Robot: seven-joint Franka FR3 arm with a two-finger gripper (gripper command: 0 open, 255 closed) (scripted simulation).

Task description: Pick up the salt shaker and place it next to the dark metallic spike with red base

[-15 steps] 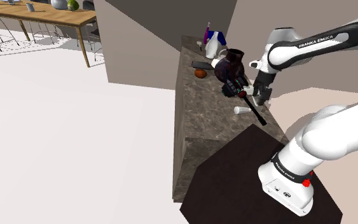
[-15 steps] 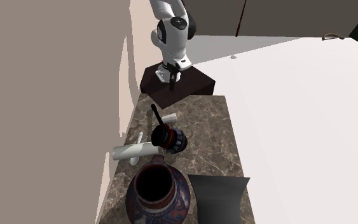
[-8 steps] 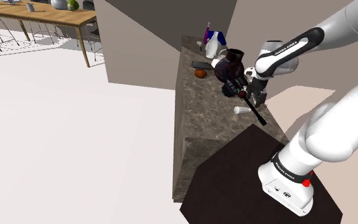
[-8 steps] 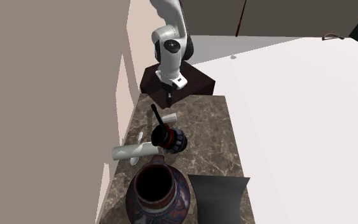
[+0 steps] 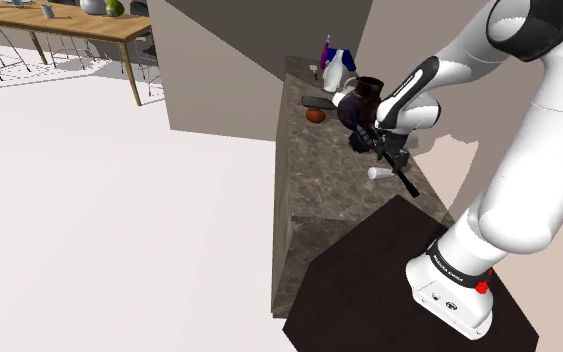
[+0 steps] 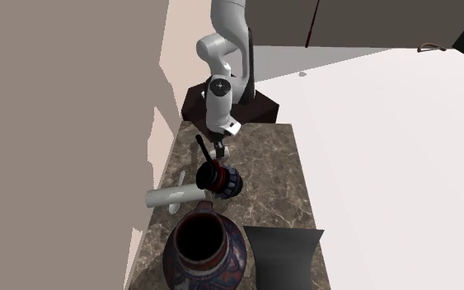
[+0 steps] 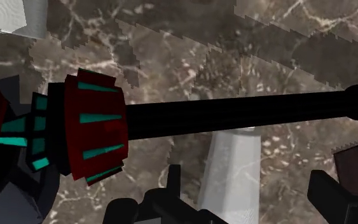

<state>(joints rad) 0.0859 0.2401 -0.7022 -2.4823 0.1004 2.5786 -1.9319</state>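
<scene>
Spread gripper straddles the pale salt shaker without touching it; it lies flat, long axis pointing away from the hand, roughly square to the black spike just beyond.

Both exterior views are brightly lit, and the floor is washed nearly white. In the wrist view, darker patches with jagged, stair-stepped edges, probably shadows, are cast across the counter; the dark spike is rendered flat black.
</scene>
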